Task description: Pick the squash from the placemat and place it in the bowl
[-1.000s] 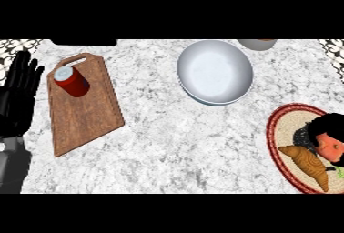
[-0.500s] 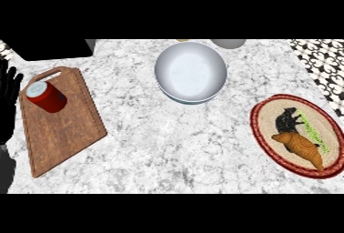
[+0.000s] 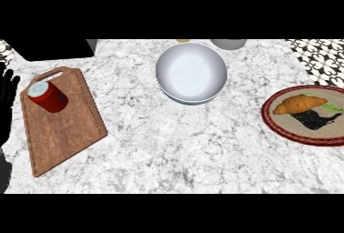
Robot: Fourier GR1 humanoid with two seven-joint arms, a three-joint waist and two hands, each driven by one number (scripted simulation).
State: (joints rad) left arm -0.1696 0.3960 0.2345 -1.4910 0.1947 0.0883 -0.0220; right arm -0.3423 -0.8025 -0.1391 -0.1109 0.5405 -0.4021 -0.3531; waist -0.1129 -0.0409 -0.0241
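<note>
Squash (image 3: 301,105), orange and lumpy, lies on the round woven placemat (image 3: 282,125) far right of the left hand (image 3: 8,88), with the right hand out of view. Between the left hand and the placemat, a smooth white bowl (image 3: 192,73) holds nothing. Just right of the left hand, open with fingers up, a red can (image 3: 48,96) stands on a wooden board (image 3: 64,132).

1. One white bowl (image 3: 192,73), at twelve o'clock.
2. One wooden cutting board (image 3: 64,127), at nine o'clock.
3. One red can (image 3: 47,96), standing on the board.
4. One round placemat (image 3: 282,124) with a red rim, at three o'clock.
5. One orange squash (image 3: 300,104) on the placemat.
6. One black hand (image 3: 8,87), at the nine o'clock edge.
</note>
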